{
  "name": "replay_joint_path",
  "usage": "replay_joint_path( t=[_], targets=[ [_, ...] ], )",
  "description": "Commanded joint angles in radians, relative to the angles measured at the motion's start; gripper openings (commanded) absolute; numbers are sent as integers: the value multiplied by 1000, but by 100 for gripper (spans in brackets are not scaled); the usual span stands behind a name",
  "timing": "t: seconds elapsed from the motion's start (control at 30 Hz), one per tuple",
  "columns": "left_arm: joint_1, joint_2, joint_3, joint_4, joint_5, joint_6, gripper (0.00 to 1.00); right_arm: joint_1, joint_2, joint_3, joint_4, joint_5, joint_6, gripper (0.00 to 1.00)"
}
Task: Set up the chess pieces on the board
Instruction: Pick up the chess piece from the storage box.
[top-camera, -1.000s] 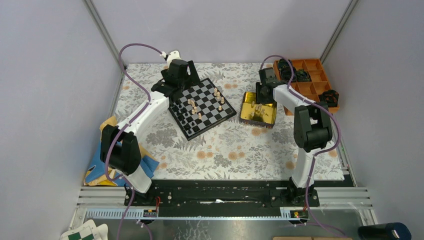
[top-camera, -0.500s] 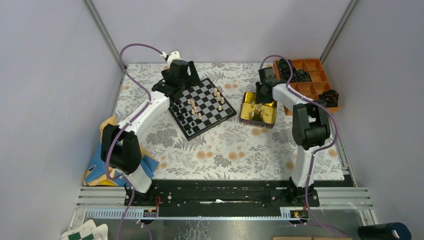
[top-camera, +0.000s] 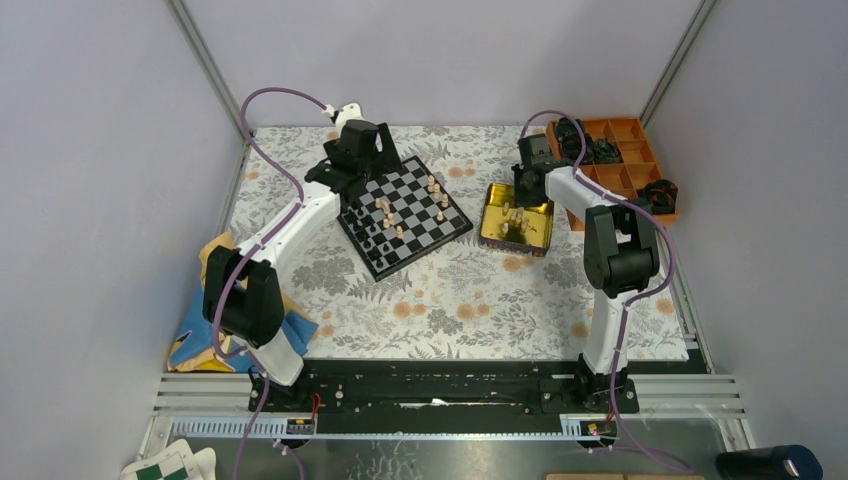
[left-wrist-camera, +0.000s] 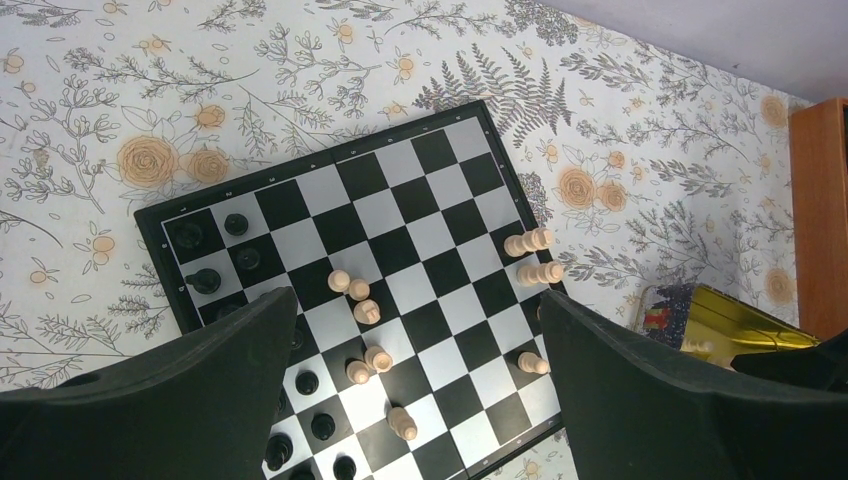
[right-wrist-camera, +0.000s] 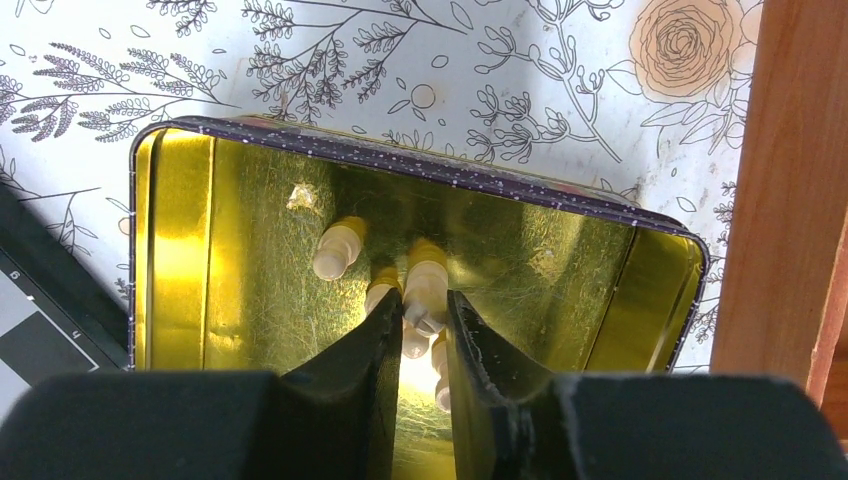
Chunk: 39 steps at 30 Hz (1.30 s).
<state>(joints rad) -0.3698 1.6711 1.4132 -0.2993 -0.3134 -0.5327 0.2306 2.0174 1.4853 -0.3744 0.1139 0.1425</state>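
Overhead, the board lies toward the bench's far-left corner, with the left gripper above its far edge. The right gripper dips into the gold tin toward the far-right corner. Left wrist: fingers spread wide above tan and black chess pieces standing on the board. Right wrist: fingers narrowly parted astride a tan piece in the tin; whether they grip it cannot be told.

The black-and-grey checkered board lies flat, turned diagonally on the tabletop. Black pieces cluster at one end. Tan pieces sit mid-board and at the opposite end. Loose tan pieces lie inside the gold tin.
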Motion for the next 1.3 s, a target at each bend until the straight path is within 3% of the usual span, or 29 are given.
replay_joint_path(
  t=[0.0, 0.33, 1.27],
  targets=[
    [11, 11, 1, 25, -12, 9, 99, -7, 2, 38, 13, -5, 6, 24],
    [11, 12, 4, 24, -7, 7, 99, -7, -17, 25, 12, 13, 5, 0],
    [11, -16, -17, 26, 0, -2, 99, -8, -107, 19, 20, 47, 0, 0]
  ],
)
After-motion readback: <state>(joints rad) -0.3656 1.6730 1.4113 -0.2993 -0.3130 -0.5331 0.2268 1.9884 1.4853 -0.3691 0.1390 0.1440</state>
